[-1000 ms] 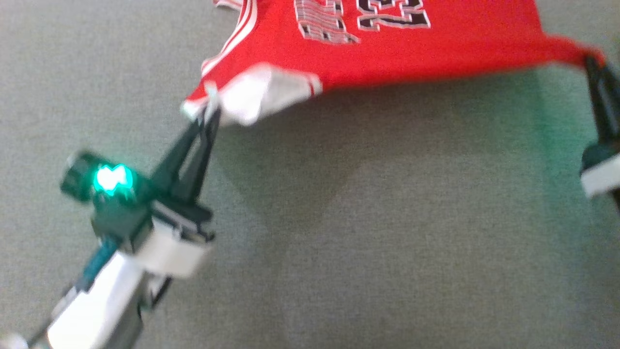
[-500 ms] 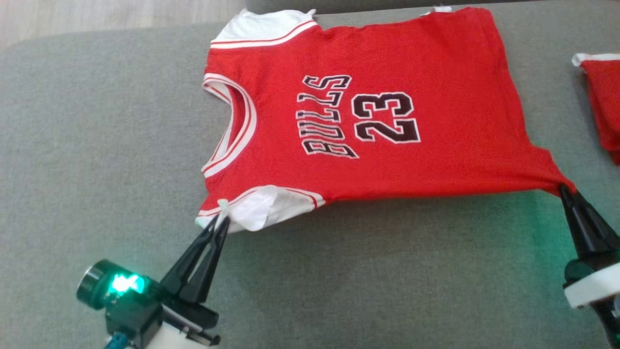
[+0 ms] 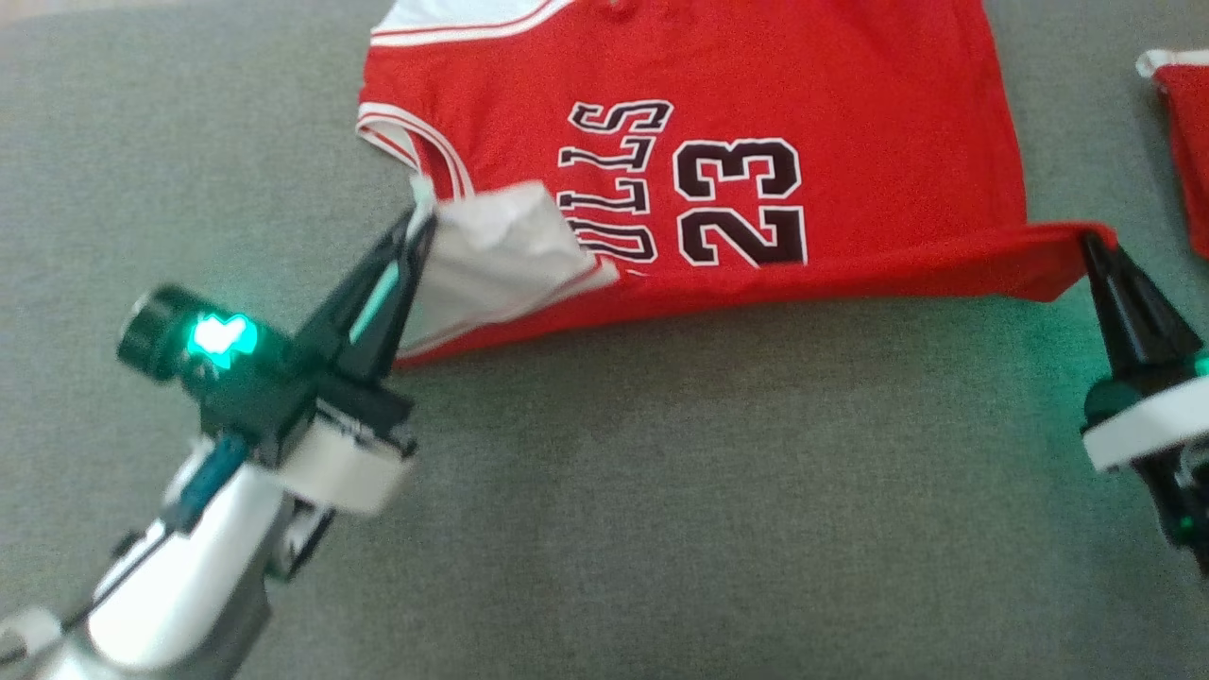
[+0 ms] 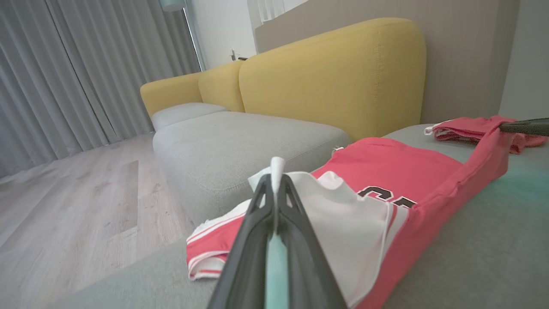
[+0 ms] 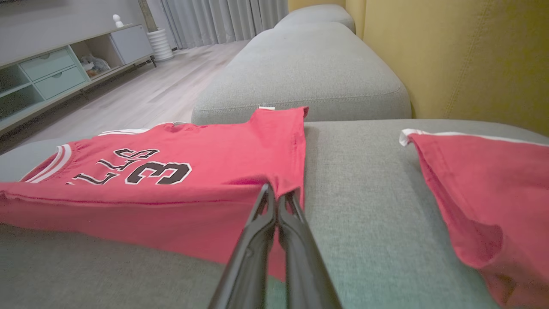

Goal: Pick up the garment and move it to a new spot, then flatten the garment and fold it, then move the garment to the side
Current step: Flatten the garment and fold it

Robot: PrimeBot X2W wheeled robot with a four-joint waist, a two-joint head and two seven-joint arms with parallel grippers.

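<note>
Red jersey (image 3: 850, 113) lies on grey sofa seat (image 3: 661, 472), print up. Left gripper (image 3: 418, 219) jaws pinch shoulder corner, right gripper (image 3: 1096, 244) jaws pinch hem corner, near edge lifted between them. I judge relocate and flatten done, first fold midway, side move not yet done.

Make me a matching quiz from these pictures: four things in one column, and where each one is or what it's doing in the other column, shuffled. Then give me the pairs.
Things
1. left gripper
2. right gripper
3. second red garment with white trim
4. yellow upholstered sofa backrest

Places or states
A. shut on the plain red hem corner of the red basketball jersey numbered 23
B. lies on the grey fabric seat cushion, apart from the jersey
C. shut on the jersey's white sleeve edge
D. rises behind the cushion

Pairs: 1-C, 2-A, 3-B, 4-D
</note>
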